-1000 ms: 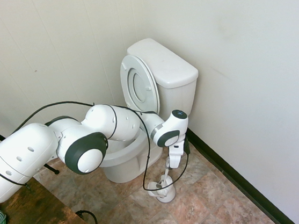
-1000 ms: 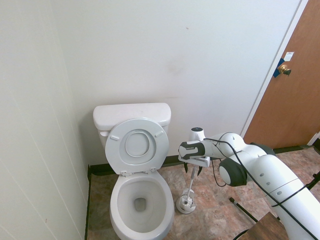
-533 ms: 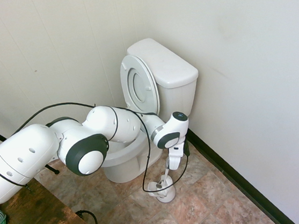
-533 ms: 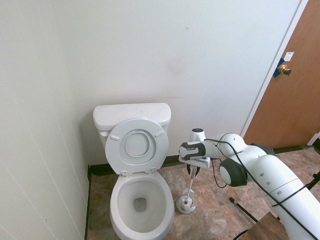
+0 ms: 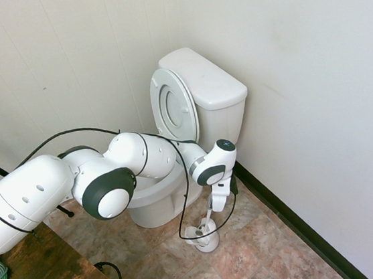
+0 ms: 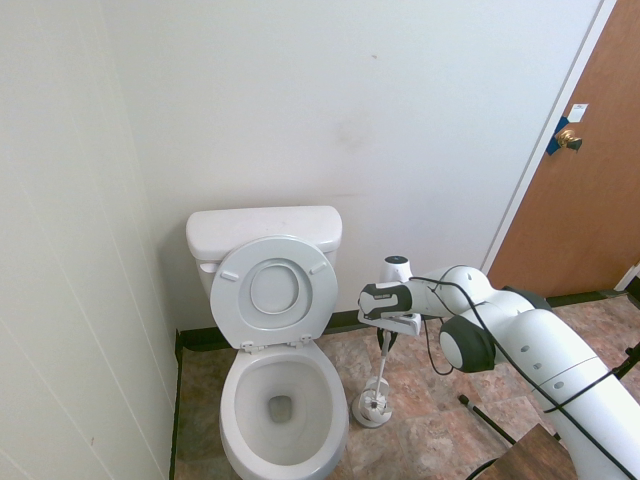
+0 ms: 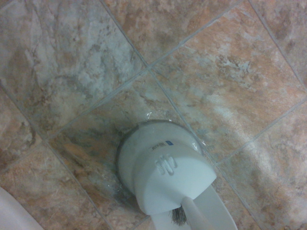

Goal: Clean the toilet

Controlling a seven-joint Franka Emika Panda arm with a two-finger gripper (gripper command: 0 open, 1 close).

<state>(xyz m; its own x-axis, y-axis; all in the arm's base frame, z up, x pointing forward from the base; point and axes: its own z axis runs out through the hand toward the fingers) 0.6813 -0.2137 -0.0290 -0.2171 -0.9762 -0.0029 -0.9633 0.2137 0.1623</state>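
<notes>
The toilet (image 6: 265,225) is located beside the jaws, with its tank against the wall (image 6: 400,130) and its bowl (image 6: 232,410) extending forward on the floor (image 7: 240,86). The lid and seat (image 6: 318,285) are raised, and the bowl opening is exposed. Access for cleaning is therefore judged to be provided.

The jaws are closed on the upper part of the toilet brush (image 6: 382,369), directly above the brush holder (image 6: 370,414). The brush head is seated in the holder; dark bristles (image 7: 179,217) are visible at its opening in the wrist view. The task is judged to be at an early stage: the brush is gripped, but extraction, transfer to the bowl, scrubbing and return are left to be done. No scrubbing is shown.

The long axis of the toilet is run from the tank to the front of the bowl, roughly square to the wall behind the tank. The bowl front is pointed away from that wall. The tank is set crosswise to this axis, and the raised lid is leaned back toward it. The brush is inclined slightly from upright. A straight lift is advised next, as the holder may be dragged or tipped if the head is caught.
</notes>
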